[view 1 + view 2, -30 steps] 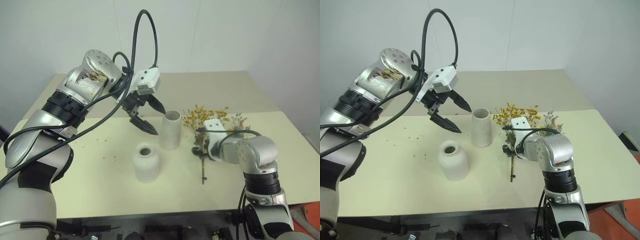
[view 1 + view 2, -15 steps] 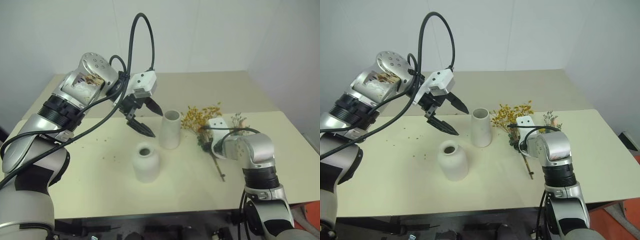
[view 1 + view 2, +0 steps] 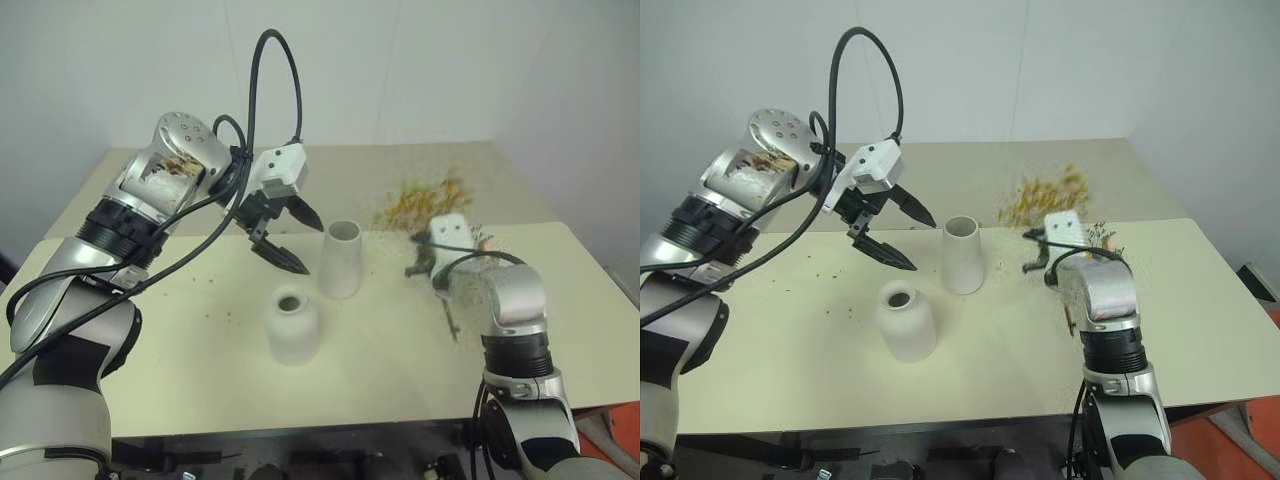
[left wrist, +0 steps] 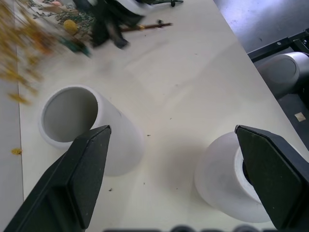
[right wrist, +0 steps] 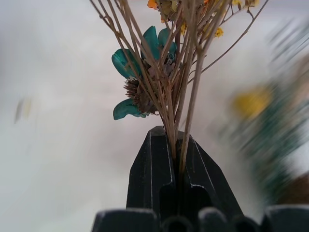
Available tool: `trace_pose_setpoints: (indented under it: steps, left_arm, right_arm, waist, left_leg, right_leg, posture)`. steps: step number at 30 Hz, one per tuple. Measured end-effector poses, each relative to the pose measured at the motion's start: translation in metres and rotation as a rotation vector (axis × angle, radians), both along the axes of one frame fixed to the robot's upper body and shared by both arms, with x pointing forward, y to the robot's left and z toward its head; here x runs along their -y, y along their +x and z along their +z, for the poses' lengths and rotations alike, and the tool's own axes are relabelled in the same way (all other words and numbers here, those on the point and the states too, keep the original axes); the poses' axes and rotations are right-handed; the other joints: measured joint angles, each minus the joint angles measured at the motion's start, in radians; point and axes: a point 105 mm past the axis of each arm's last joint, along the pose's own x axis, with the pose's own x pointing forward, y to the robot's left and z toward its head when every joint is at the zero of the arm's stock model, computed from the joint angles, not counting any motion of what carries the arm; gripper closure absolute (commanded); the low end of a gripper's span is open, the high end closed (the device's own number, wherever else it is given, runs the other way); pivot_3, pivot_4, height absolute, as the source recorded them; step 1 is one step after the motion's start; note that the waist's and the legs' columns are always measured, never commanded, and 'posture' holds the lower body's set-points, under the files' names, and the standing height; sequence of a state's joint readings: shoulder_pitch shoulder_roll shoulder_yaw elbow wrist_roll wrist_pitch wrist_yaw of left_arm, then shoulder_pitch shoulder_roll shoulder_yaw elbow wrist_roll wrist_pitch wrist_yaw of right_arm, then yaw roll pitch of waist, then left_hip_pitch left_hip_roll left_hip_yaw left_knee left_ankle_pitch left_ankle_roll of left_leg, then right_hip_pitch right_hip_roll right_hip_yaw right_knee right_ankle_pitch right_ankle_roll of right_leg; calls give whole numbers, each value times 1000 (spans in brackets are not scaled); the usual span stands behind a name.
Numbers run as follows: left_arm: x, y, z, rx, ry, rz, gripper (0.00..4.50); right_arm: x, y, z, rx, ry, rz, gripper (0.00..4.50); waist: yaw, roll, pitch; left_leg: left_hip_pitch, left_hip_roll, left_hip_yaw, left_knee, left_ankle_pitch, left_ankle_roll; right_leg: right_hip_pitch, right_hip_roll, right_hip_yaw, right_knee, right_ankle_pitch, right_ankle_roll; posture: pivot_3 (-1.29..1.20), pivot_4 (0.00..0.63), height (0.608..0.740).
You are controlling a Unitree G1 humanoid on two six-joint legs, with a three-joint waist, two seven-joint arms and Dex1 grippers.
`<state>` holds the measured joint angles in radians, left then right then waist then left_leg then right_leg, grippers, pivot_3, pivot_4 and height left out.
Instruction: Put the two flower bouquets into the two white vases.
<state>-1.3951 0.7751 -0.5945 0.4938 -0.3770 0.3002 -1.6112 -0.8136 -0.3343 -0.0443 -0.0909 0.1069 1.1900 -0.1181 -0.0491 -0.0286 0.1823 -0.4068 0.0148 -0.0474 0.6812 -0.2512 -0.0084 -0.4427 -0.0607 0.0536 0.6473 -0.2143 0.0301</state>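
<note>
Dried, brittle stems are what I am dealing with: the yellow-orange bouquet [image 5: 178, 63] is a loose bunch of thin straw-coloured stalks, and I am judging it to be very light, springy and easy to shed, since crumbs of blossom [image 3: 215, 283] are lying scattered on the cream table [image 3: 560, 330]. I am taking hold low on the stalks, where they run close together, and I would not squeeze higher up, where the heads would crush. My right gripper [image 5: 176, 145] is pinching the stems tight between its black fingers, with a brown cone-like head and teal leaves sitting just above the fingertips. From the head camera I am seeing the bushy yellow top [image 3: 420, 200] hanging above the table, right of the tall white vase [image 3: 340, 258], with the stem ends trailing down beside my right wrist. The grey-green bunch [image 3: 1102, 238] is showing just behind that wrist; I cannot tell whether it is lying on the table. My left gripper [image 3: 290, 232] is hovering with its fingers spread wide and empty, above and between the tall vase and the squat white vase [image 3: 292, 323], both standing upright and empty.
</note>
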Motion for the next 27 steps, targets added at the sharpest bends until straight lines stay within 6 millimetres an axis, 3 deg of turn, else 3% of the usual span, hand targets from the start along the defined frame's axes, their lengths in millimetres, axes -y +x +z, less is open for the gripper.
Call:
trace_pose_setpoints:
  steps: [2,5,9,12,17,27]
  left_arm:
    - [-3,1,3,0,-16,19,0]
    - [-11,4,4,-25,-45,74,0]
    - [-22,10,3,-63,-85,165,0]
    - [-33,12,-2,-86,-120,211,0]
    - [-44,9,-11,-118,-151,259,0]
    - [-48,11,-27,-102,-120,337,0]
  right_arm:
    - [6,3,30,166,-50,-26,4481]
    - [-3,7,65,380,-43,6,4481]
    - [-22,5,108,647,157,120,4481]
    - [-32,-1,126,790,348,209,4481]
    - [-45,-6,135,922,580,334,4481]
    - [-106,-23,134,977,678,653,4481]
  waist:
    - [-1,0,0]
    - [-9,0,0]
    - [-21,0,0]
    - [-24,0,0]
    - [-22,1,0]
    - [-22,1,0]
  left_leg:
    - [0,0,0,0,0,0]
    - [2,0,1,0,0,0]
    - [2,0,0,0,0,0]
    - [2,0,1,-1,0,0]
    - [3,0,0,-1,1,-2]
    - [5,0,0,-1,3,-4]
  right_leg:
    - [0,0,0,0,0,0]
    - [1,0,1,0,0,0]
    - [1,0,1,1,0,0]
    - [1,0,2,1,0,0]
    - [1,0,2,2,0,0]
    - [2,1,2,3,0,0]
  posture:
    - [0,150,740]
    - [0,150,740]
    - [0,150,740]
    - [0,150,740]
    - [0,150,740]
    - [0,150,740]
